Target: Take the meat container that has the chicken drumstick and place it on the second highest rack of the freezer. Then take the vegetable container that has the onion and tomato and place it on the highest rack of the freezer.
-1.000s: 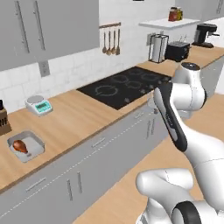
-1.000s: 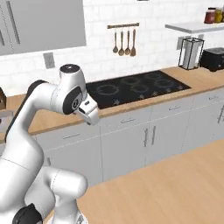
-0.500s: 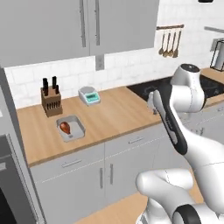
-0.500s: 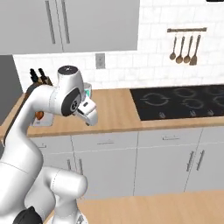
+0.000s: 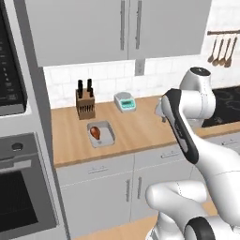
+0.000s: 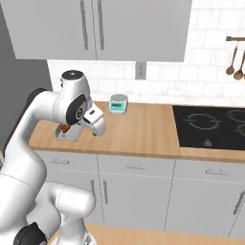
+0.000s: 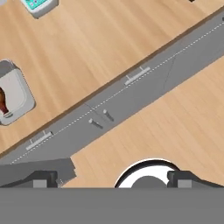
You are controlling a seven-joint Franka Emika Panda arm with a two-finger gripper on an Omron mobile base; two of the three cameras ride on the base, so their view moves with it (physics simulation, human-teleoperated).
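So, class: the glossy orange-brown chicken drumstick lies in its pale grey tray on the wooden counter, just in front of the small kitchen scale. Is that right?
Not quite. The glossy orange-brown chicken drumstick does lie in its pale grey tray on the wooden counter, but just in front of the wooden knife block, not the small kitchen scale, which stands further right. The left base view shows it.

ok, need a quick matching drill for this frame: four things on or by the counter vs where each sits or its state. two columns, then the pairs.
Things:
1. chicken drumstick
2. knife block
3. kitchen scale
4. pincer

Place or state:
A. against the backsplash, at the counter's left end
B. open, holding nothing
C. lying in a grey tray
D. at the back of the counter, right of the knife block

Pairs: 1-C, 2-A, 3-D, 4-B
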